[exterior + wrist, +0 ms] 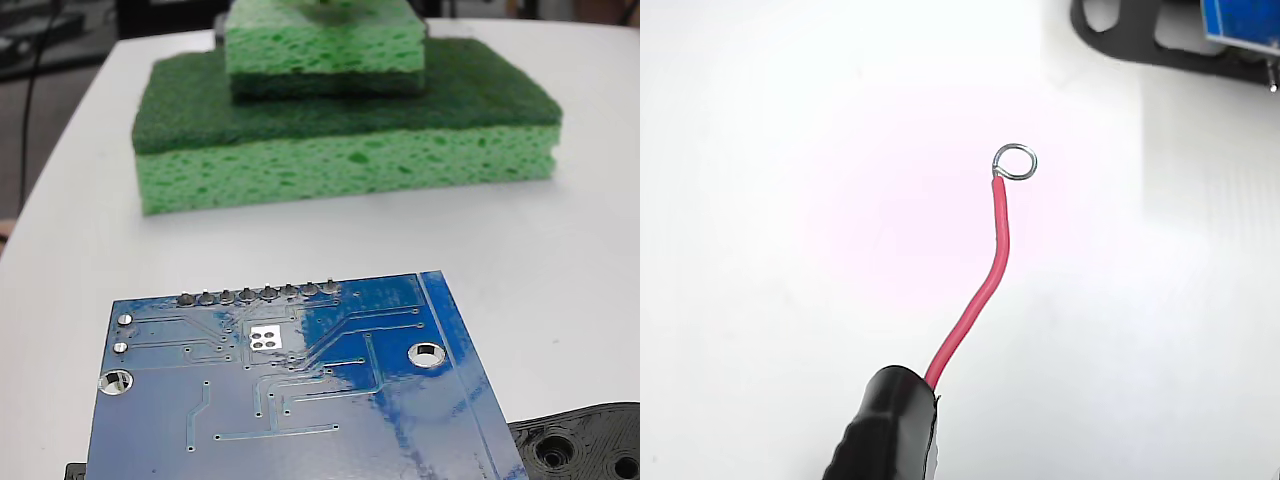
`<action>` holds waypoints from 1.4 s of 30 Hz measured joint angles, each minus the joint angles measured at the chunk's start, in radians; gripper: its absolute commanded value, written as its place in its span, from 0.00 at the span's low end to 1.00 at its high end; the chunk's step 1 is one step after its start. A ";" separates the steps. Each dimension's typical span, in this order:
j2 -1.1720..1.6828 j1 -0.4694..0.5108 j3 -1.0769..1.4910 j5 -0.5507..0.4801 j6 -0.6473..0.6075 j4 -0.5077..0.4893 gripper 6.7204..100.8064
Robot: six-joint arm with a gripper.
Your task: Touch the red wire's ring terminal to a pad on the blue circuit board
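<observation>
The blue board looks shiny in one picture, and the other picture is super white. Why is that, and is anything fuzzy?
In the fixed view, light glares off the glossy blue circuit board, while the background beyond the green sponges looks soft and out of focus. In the wrist view, the white table is washed out by bright light, yet the red wire and ring terminal stay sharp.

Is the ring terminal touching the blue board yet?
No. In the wrist view the ring terminal hangs over bare white table, clear of the blue circuit board.
</observation>
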 measured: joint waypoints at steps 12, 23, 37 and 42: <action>0.000 -0.064 0.029 0.152 0.040 -0.015 0.99; 0.000 -0.064 0.029 0.164 0.052 -0.015 0.99; 0.000 -0.064 0.029 0.164 0.052 -0.015 0.99; 0.000 -0.064 0.029 0.166 0.052 -0.015 0.99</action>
